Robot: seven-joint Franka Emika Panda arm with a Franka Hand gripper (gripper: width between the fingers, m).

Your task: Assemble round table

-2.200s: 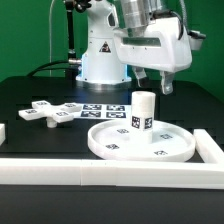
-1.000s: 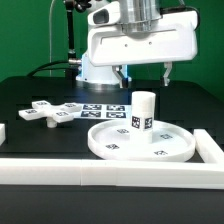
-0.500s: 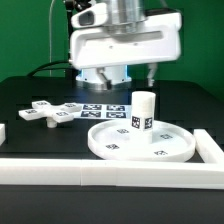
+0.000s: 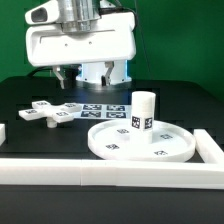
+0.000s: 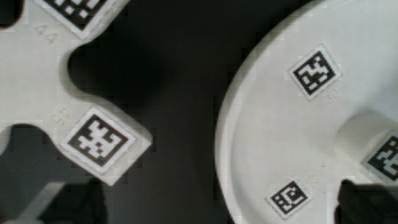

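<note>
The large round rimmed disc [image 4: 150, 148] lies on the black table at the exterior view's right. The short thick cylinder [image 4: 143, 110] stands upright on it. The cross-shaped piece [image 4: 52, 112] stands on its short stem at the exterior view's left. My gripper [image 4: 85, 74] hangs open and empty above the table, behind and between the cross-shaped piece and the disc, touching nothing. In the wrist view the gripper [image 5: 222, 205] has its dark fingertips [image 5: 71, 200] wide apart, with the cross-shaped piece [image 5: 54, 90] and the disc [image 5: 311, 120] below.
The marker board [image 4: 100, 109] lies fixed between the cross-shaped piece and the disc. White border rails run along the front [image 4: 100, 172], the exterior view's right [image 4: 210, 150] and left [image 4: 3, 132]. The robot base [image 4: 100, 72] stands behind.
My gripper has moved steadily to the exterior view's left, from above the cylinder to above the area near the cross-shaped piece. It stays open. The parts have not moved.
</note>
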